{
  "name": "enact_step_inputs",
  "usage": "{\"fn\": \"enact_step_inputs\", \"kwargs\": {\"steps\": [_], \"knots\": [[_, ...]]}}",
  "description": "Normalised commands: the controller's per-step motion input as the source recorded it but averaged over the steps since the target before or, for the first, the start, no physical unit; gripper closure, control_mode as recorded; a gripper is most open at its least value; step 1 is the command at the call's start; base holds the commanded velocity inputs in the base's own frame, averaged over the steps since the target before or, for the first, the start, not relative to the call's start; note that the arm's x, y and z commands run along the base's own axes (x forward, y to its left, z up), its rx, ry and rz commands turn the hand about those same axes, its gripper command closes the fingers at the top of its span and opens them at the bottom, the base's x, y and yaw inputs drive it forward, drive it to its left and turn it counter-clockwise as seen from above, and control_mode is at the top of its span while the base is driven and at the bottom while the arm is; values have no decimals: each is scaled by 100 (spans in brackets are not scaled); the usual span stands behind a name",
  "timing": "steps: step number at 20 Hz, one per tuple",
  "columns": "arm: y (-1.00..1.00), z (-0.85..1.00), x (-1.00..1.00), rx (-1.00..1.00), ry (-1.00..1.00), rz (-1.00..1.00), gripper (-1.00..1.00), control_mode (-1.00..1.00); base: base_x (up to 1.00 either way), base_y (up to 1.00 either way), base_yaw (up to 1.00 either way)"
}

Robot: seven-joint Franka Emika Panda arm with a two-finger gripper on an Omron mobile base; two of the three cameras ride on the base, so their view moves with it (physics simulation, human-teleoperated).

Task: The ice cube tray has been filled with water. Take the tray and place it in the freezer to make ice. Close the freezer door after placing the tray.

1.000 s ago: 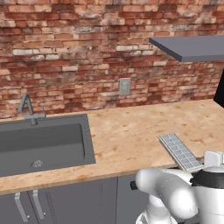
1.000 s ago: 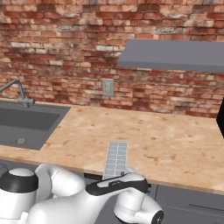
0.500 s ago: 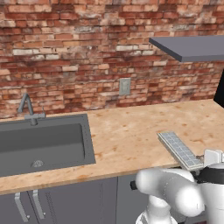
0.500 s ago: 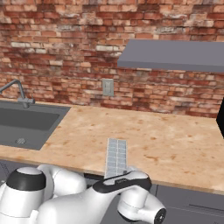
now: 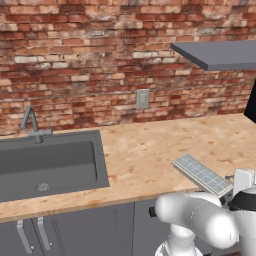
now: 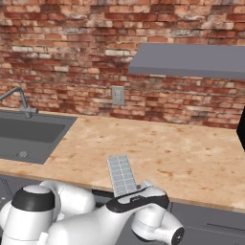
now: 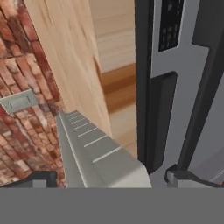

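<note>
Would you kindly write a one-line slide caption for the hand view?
Gripper holding the near end of the ice cube tray above the wooden counter, brick wall beyond.

Red brick wall (image 5: 90, 65), grey sink (image 5: 47, 162) with faucet (image 5: 31, 122), wooden counter (image 6: 182, 158), wall outlet (image 6: 117, 95), grey shelf (image 6: 191, 60)

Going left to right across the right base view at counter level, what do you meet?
Faucet → sink basin → wall outlet → ice cube tray, held in the gripper at the counter's front edge → grey shelf, overhead on the brick wall.
</note>
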Motion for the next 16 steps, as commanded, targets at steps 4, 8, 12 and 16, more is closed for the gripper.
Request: {"fn": "enact_step_inputs", "kwargs": {"steps": [4,8,12,16], "knots": [[17,0,1,-2,-8,0,-100,-100,0,0,0],[27,0,1,-3,-9,0,-100,-100,0,0,0],[32,0,8,-6,-12,0,-100,-100,0,0,0],[31,0,8,-8,-11,0,-100,-100,0,0,0]]}}
